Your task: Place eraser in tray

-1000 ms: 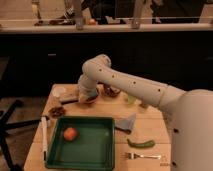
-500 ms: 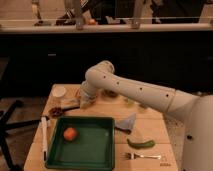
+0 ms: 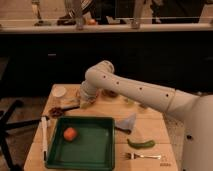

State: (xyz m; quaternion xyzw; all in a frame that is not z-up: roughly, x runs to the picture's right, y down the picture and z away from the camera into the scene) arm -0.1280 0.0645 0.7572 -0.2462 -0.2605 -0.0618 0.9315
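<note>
The green tray (image 3: 106, 150) lies at the front middle of the wooden table, with a small orange ball (image 3: 70, 133) in its left part. My gripper (image 3: 80, 102) hangs from the white arm's wrist near the middle of the tray's far edge, well above the table. A pale flat block that looks like the eraser (image 3: 69, 106) shows at the gripper's left side, partly hidden by it. I cannot tell whether the gripper holds it.
A long white marker (image 3: 44, 137) lies left of the tray. A brown bowl (image 3: 56, 112) and a white cup (image 3: 59, 91) sit at the back left. A grey-blue piece (image 3: 127, 122), a green pepper (image 3: 141, 144) and a fork (image 3: 142, 156) lie right of the tray.
The arm has moved slightly nearer, with the gripper staying at about the same height.
</note>
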